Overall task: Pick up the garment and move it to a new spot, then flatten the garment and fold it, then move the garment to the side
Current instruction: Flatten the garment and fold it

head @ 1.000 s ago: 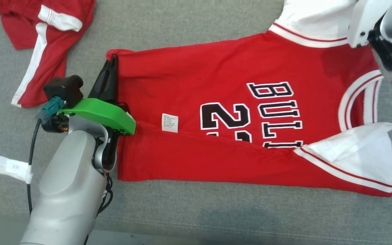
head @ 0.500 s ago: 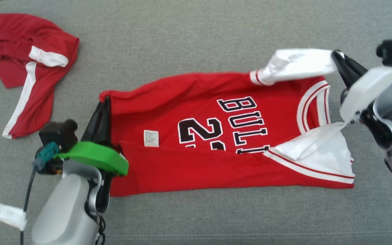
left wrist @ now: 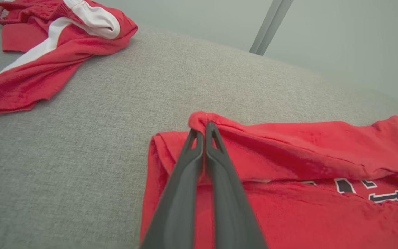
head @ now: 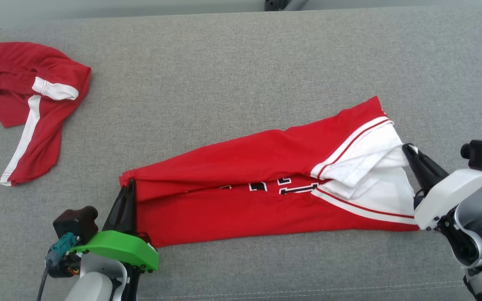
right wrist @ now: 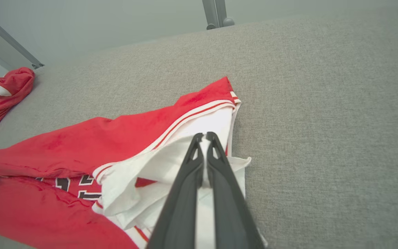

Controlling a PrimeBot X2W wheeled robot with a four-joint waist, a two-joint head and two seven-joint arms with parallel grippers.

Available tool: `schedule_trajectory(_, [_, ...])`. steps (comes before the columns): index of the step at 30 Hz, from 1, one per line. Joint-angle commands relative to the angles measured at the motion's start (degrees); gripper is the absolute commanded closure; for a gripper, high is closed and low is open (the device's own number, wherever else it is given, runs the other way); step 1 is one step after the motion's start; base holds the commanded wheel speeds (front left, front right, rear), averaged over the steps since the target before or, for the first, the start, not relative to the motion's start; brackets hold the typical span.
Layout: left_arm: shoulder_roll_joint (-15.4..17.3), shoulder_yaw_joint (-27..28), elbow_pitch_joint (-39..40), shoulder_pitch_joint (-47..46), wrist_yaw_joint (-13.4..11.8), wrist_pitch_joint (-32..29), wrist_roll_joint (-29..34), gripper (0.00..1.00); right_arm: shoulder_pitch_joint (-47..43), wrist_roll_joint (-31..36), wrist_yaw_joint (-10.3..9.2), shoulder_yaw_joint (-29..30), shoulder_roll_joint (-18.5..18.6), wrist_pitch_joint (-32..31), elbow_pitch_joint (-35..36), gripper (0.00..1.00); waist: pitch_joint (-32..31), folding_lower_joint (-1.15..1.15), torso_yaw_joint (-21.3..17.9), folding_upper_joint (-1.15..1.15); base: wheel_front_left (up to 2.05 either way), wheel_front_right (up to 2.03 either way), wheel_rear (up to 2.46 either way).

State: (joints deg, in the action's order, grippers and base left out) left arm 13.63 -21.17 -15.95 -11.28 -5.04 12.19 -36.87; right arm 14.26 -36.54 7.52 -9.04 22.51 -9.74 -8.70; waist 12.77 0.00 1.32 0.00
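Now: jersey (head: 241,196) lies on the cushion (head: 224,62), red, doubled along its length so the far long edge laps over the near one. Bits of black-and-white lettering peek out between the layers. Left gripper (head: 129,186) sits at the jersey's hem end, fingers pressed together, pinching the far hem corner. The left wrist view has it nipping a small raised fold of red cloth. Right gripper (head: 406,147) sits at the jersey's opposite end, the one with white lining and striped trim. Its fingers are likewise together, and the right wrist view has them clamped on a white layer. Jersey runs lengthwise between the two. Other garment (head: 27,108), red with a white stripe, lies crumpled, well apart from the jersey, beyond its hem end and farther back
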Motion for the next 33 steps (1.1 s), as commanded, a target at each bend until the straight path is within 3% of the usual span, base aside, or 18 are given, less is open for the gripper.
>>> schedule_trajectory(1, [-0.2, 0.3, -0.6, 1.0, -0.3, 0.4, -0.9, 1.00, -1.3, 0.7, -0.06, 0.4, -0.6, 0.5, 0.2, 1.00, -0.2, 0.00, 0.0, 0.00, 0.00, 0.00, 0.00])
schedule_trajectory(7, [-1.0, 0.8, -3.1, 2.2, 0.0, 1.4, -1.2, 1.00, -4.2, 1.4, -0.07, 1.0, -2.3, 2.3, -0.4, 1.00, -1.1, 0.00, 0.1, 0.00, 0.00, 0.00, 0.00])
schedule_trajectory(8, [-1.0, 0.9, -3.5, 2.5, 0.0, 1.5, -1.3, 1.00, -4.9, 1.3, -0.06, 1.2, -2.7, 2.6, -0.5, 0.89, -1.4, 0.00, 0.1, 0.00, 0.00, 0.00, 0.00])
schedule_trajectory(9, [-1.0, 0.9, -3.5, 2.5, 0.0, 1.5, -1.3, 1.00, -4.9, 1.3, -0.06, 1.2, -2.7, 2.6, -0.5, 0.89, -1.4, 0.00, 0.1, 0.00, 0.00, 0.00, 0.00])
schedule_trajectory(10, [-1.1, 1.1, -4.0, 2.9, 0.0, 1.6, -1.6, 1.00, -5.6, 1.2, -0.06, 1.1, -3.0, 2.9, -0.6, 0.76, -1.7, 0.00, 0.1, 0.00, 0.00, 0.00, 0.00])
schedule_trajectory(11, [-1.2, 1.2, -4.4, 3.4, 0.1, 1.7, -1.7, 0.97, -6.3, 1.1, -0.06, 1.0, -3.2, 3.4, -0.5, 0.58, -2.0, 0.00, 0.1, 0.00, 0.00, 0.00, 0.00])
schedule_trajectory(12, [-1.2, 1.4, -4.7, 3.9, 0.1, 2.0, -1.7, 0.63, -7.1, 1.1, -0.06, 1.1, -3.3, 4.0, -0.5, 0.16, -2.4, 0.00, 0.1, 0.00, 0.00, 0.00, 0.00])
schedule_trajectory(13, [-1.4, 1.7, -5.0, 4.4, 0.0, 2.1, -1.9, 0.00, -8.0, 1.0, -0.07, 1.3, -3.6, 4.5, -0.7, 0.00, -2.8, 0.00, 0.1, 0.00, 0.00, 0.00, 0.00])
schedule_trajectory(19, [-1.9, 3.6, -3.6, 9.2, -0.3, 2.8, -2.4, 0.00, -12.9, 0.5, -0.06, 4.5, -5.4, 7.4, -0.9, 0.00, -4.6, 0.00, -0.4, 0.00, 0.00, 0.00, 0.00])
schedule_trajectory(24, [-2.2, 6.2, 2.1, 12.2, -1.1, 3.0, -1.0, 0.00, -15.3, 1.9, -0.06, 9.9, -6.4, 8.9, -1.3, 0.00, -5.9, 0.00, -0.2, 0.00, 0.00, 0.00, 0.00])
schedule_trajectory(33, [-3.9, 8.9, 11.1, 14.2, -1.7, 3.0, 4.2, 0.00, -12.5, 5.8, -0.04, 13.2, -8.4, 6.7, -2.5, 0.00, -7.2, 0.00, 0.9, 0.00, 0.00, 0.00, 0.00])
